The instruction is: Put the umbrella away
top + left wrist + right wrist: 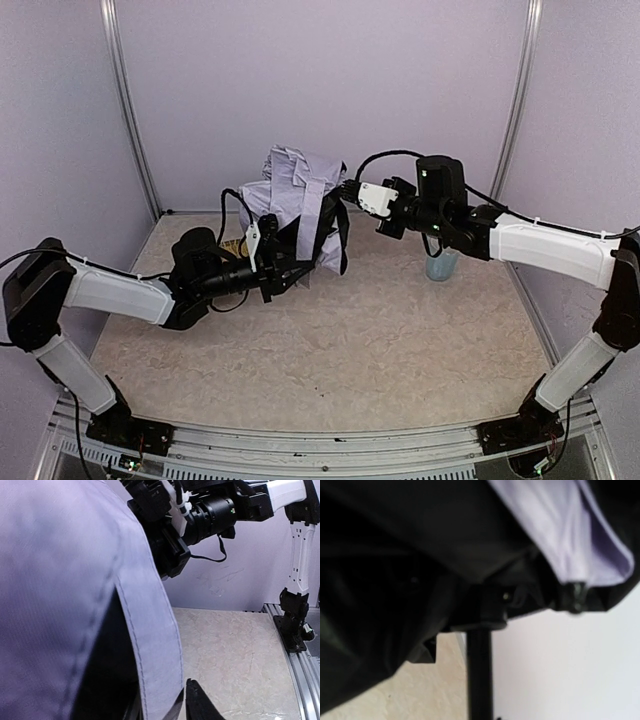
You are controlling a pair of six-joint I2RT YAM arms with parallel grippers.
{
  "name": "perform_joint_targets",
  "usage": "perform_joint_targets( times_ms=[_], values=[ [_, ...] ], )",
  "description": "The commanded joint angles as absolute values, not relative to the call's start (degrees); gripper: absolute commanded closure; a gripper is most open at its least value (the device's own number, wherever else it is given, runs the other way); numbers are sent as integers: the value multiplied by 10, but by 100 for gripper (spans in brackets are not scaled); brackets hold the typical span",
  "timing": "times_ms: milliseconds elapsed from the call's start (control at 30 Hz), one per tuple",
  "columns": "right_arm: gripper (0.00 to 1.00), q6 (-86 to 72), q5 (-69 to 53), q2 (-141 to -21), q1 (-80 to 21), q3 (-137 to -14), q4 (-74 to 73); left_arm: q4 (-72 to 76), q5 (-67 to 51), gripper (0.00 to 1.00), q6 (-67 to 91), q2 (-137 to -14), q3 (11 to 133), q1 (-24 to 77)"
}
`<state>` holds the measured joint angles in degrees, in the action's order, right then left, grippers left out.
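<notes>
Lavender-grey fabric umbrella [300, 182] with black ribs hangs mid-scene; right pincer [347, 190] clamps it at 3 o'clock, left pincer [288, 265] sits at 6 o'clock. Left wrist: fabric crowds a fingertip [197, 705]; grip indeterminate. Right wrist: black shaft [479, 675] points to 6 o'clock.

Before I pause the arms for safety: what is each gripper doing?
Left gripper: at the umbrella fabric, grip cannot be told.
Right gripper: shut on umbrella.

Just ahead of your left hand [288, 268], the umbrella [60, 580] is soft, matt lavender woven cloth with stitched seams and a dark matt lining. By your right hand [347, 190], its shaft [479, 680] looks smooth and black. Below both hands, the tabletop [235, 650] is smooth, marbled beige with a slight sheen.
</notes>
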<state>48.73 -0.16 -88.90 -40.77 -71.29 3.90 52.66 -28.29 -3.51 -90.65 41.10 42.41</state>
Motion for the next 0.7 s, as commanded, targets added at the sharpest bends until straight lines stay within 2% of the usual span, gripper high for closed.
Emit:
perform_joint_targets(
  times_ms=[0, 67, 233, 467, 667],
  values=[
    [100, 469, -31, -859, -413, -718, 64, 597, -348, 83, -30, -903, 395, 422],
    [100, 469, -29, -859, -410, -717, 61, 595, -359, 100, -29, -897, 389, 423],
    [100, 430, -9, -861, -378, -723, 72, 571, -352, 100, -22, -874, 370, 423],
    [100, 345, 8, -856, -294, -747, 86, 453, -353, 100, -88, -805, 349, 443],
    [100, 337, -50, -820, -280, -745, 56, 407, -322, 100, -126, -798, 316, 414]
  ],
)
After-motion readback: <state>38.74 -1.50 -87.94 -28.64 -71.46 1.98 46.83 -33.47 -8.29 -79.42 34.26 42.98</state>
